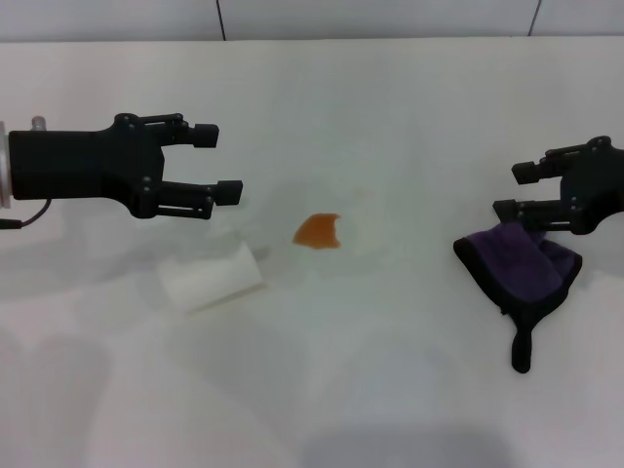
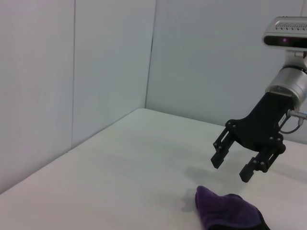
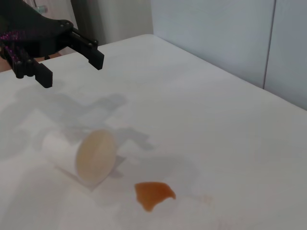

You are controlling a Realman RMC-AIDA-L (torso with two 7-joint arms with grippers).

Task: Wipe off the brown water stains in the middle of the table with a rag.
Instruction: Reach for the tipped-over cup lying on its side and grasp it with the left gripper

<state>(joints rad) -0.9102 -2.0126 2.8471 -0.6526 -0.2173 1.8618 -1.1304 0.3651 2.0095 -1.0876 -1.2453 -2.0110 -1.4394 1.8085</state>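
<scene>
The brown water stains (image 1: 319, 231) form a small orange-brown patch in the middle of the white table (image 1: 390, 390); the right wrist view shows the same brown water stains (image 3: 153, 194). The dark purple rag (image 1: 522, 263) lies bunched at the right, its black loop tab pointing to the near edge. My right gripper (image 1: 512, 190) hovers open just above the rag's far end without touching it. In the left wrist view the right gripper (image 2: 231, 168) hangs over the rag (image 2: 228, 211). At the left, my left gripper (image 1: 219, 161) is held open above the table, empty.
A white translucent cup (image 1: 213, 278) lies on its side left of the stain, below the left gripper; the right wrist view shows the cup (image 3: 79, 155) with its mouth towards the camera. A grey wall runs along the table's far edge.
</scene>
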